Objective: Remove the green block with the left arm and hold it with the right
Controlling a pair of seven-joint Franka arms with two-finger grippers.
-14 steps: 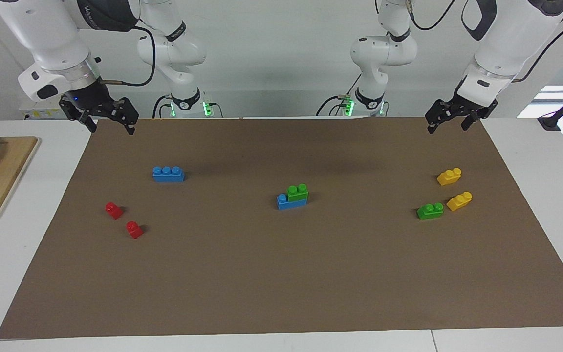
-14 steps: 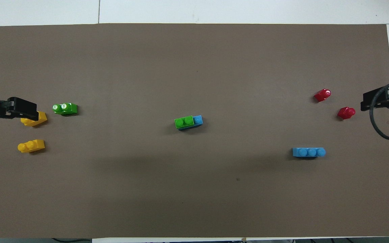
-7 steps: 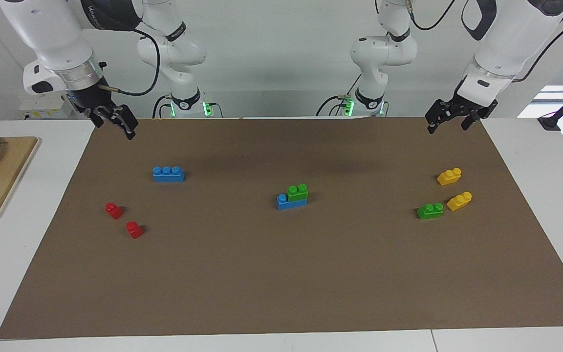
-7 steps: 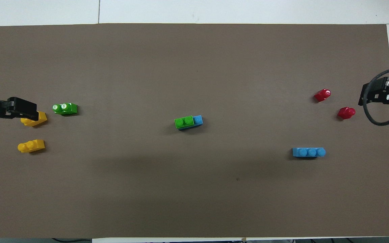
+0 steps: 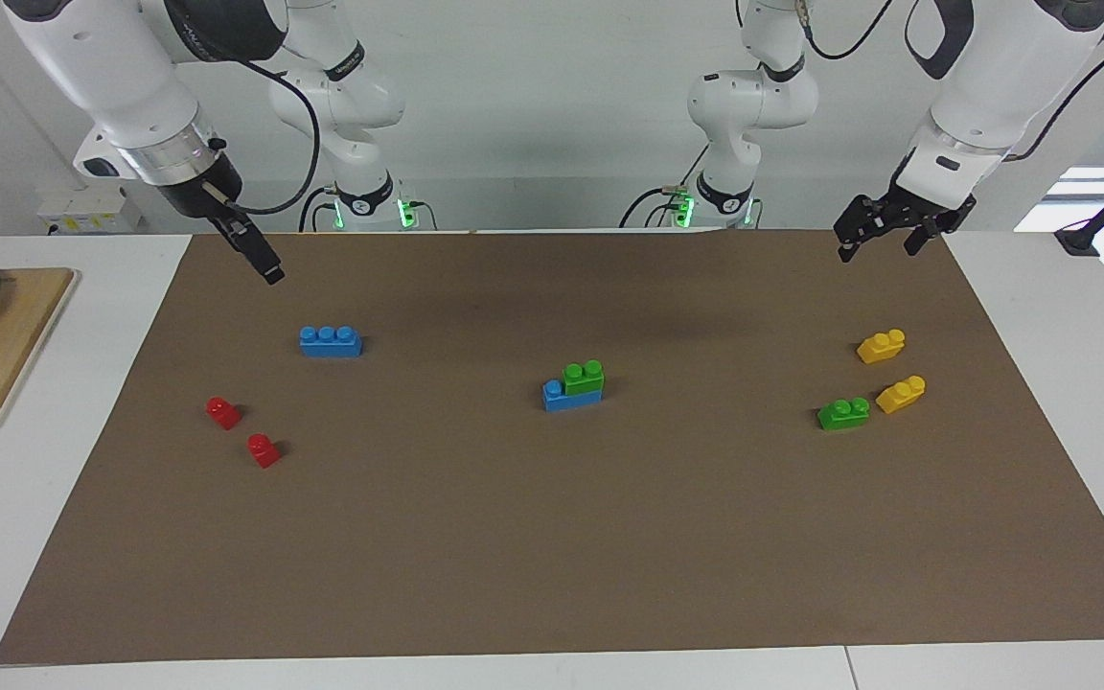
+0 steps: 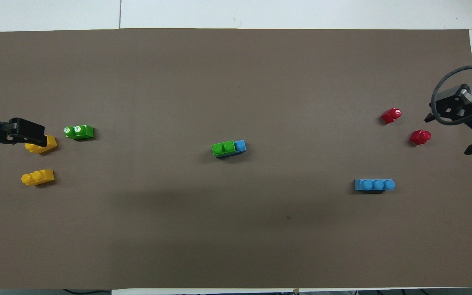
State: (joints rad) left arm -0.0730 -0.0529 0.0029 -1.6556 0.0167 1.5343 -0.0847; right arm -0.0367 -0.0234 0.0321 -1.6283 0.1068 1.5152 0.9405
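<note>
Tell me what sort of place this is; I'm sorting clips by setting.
Probably a robotics lab: two white robot arms mounted at a white table, a brown mat with scattered toy bricks, and bare walls.

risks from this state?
1. Two alike: the small green two-stud plastic brick stacked on the long blue brick, and a loose green brick beside the yellow bricks. The left gripper could take the loose one.
2. The right gripper is not yet at the stack; unheld, the blue brick could lift along.
</note>
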